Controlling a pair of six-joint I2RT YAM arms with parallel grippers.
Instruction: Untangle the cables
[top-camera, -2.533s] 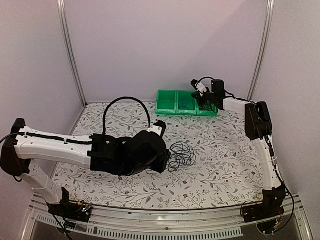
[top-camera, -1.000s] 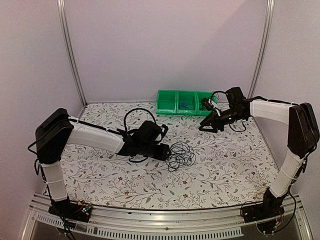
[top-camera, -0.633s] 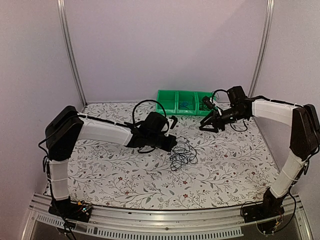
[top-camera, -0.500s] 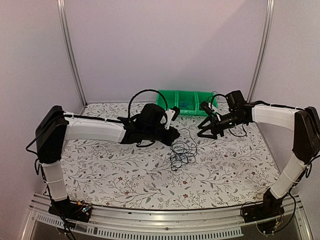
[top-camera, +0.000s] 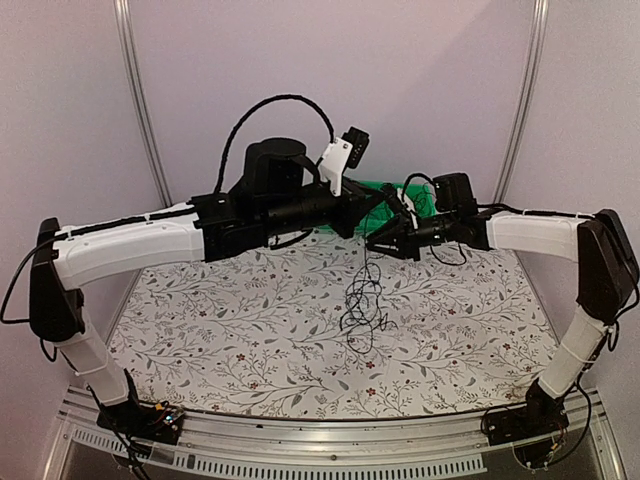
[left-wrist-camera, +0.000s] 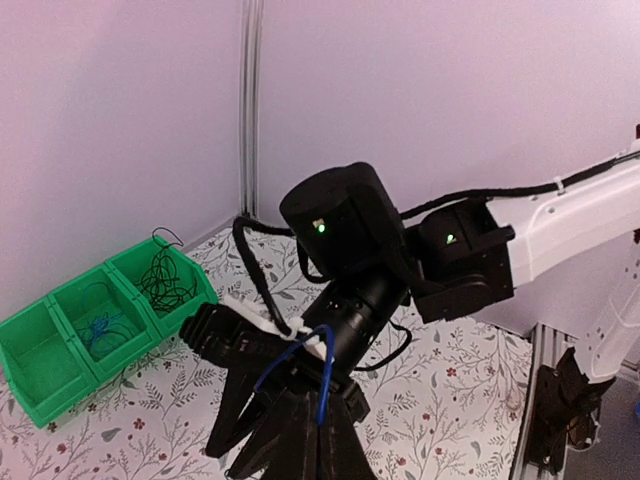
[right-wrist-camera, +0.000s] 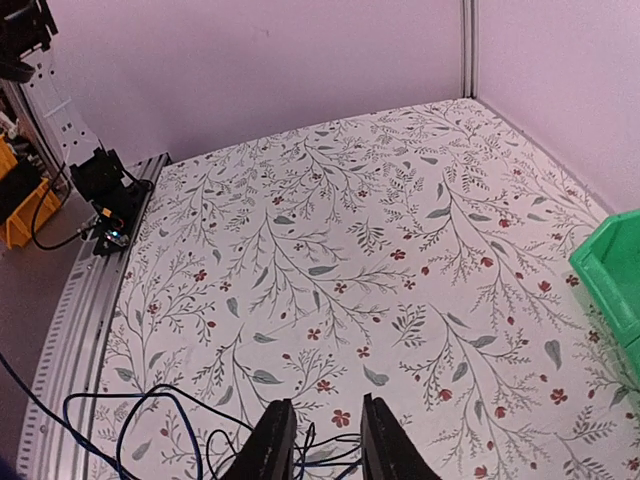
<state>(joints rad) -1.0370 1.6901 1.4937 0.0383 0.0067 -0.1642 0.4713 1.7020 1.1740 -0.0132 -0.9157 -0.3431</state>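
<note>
Left gripper (left-wrist-camera: 318, 415) raised high over the table (top-camera: 250, 330), toward the far middle; fingers pressed together, pinching a blue strand of the cables (top-camera: 362, 305); in the left wrist view the blue wire arches in a small loop right at the closed tips; right gripper (right-wrist-camera: 323, 403) clearly lower, just beside it on the right, nose to nose; fingers parted with a narrow gap; thin black wires cross low between them in the right wrist view, cannot tell whether they touch either pad; tangle hangs as a loose string of loops from where the two grippers meet, down to the middle of the table; lowest loops look to rest on the floral surface, contact not certain from above; black strands and the blue one bunched together, not separated; more blue and black loops at lower left of the right wrist view, below the fingers; green bin (left-wrist-camera: 130, 345) at the far edge, three compartments, mostly hidden behind the grippers from above; blue wire coiled in the middle compartment, black wire in the right-hand end one.
</note>
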